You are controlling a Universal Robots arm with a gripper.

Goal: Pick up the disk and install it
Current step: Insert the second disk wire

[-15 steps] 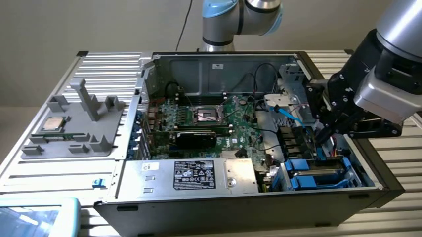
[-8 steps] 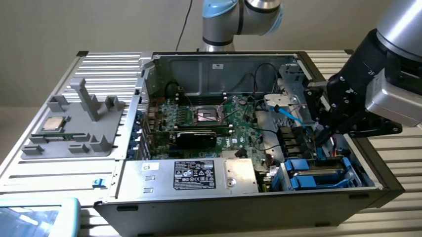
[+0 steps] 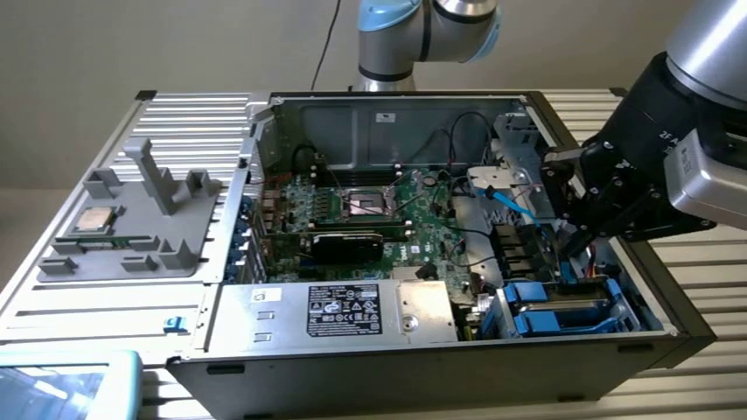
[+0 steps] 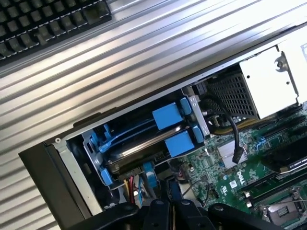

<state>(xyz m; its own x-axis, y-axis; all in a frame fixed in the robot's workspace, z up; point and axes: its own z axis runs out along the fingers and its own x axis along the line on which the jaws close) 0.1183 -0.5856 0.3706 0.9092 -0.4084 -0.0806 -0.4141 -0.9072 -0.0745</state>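
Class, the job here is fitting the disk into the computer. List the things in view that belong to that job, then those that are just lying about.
Belongs to the job:
disk in its blue carrier
drive bay
gripper, shut, beside the bay

Just lying about:
processor chip
grey tray
keyboard

Disk in drive bay at case's 4 o'clock corner; power supply at 6; motherboard centre.
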